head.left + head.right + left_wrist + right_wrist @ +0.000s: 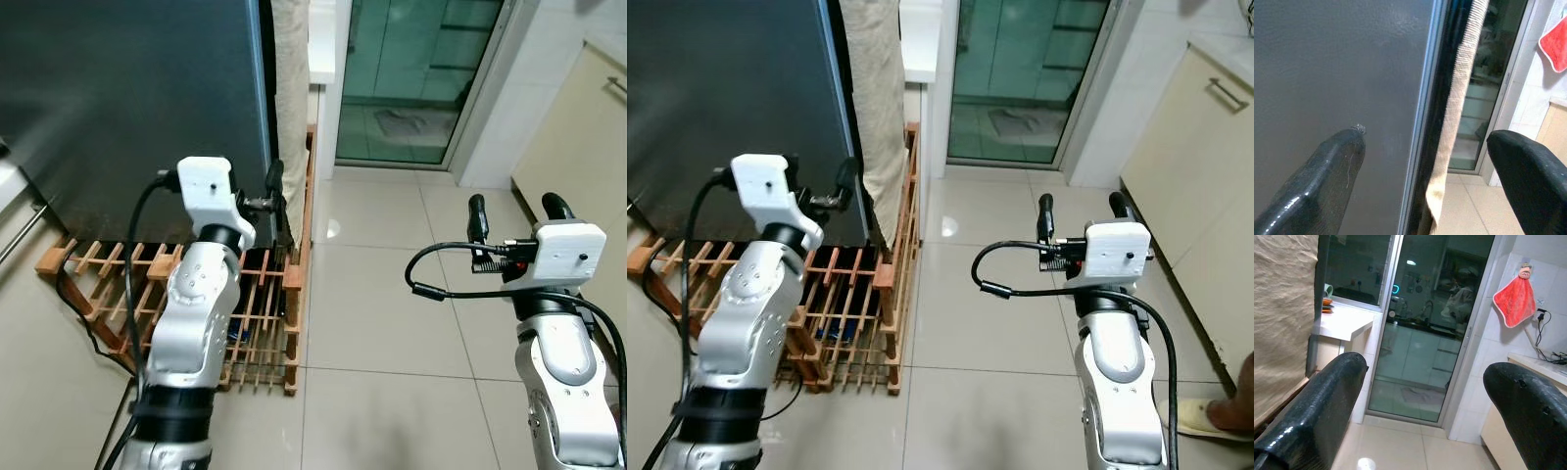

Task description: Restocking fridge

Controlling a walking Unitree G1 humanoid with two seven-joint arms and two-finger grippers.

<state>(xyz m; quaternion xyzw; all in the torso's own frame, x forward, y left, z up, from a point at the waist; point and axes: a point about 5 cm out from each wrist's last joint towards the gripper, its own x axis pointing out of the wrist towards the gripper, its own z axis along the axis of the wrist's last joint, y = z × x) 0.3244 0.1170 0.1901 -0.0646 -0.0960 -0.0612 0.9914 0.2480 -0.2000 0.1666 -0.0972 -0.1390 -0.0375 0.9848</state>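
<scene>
- The left gripper [1422,181] is raised against the right edge of the tall dark grey fridge door [127,98]; its two black fingers [1327,181] are spread wide and hold nothing.
- In the left wrist view, one finger lies over the door's flat face, and the other stands beyond the edge, with the door's pale metal rim between them.
- Just past that rim hangs a beige woven cloth [1459,98], running down the gap beside the fridge.
- Below the left arm, a low wooden slatted rack [265,313] sits on the pale tiled floor [382,294] at the fridge's foot.
- The right gripper [509,211] is held up well apart from the fridge, over open floor, its fingers [1317,406] also wide apart and empty.
- Ahead of it stands a sliding glass door with a pale frame [1425,333]; a red towel [1517,301] hangs on the white wall beside that door.
- A cream cabinet [1195,147] stands to the right gripper's outer side.
</scene>
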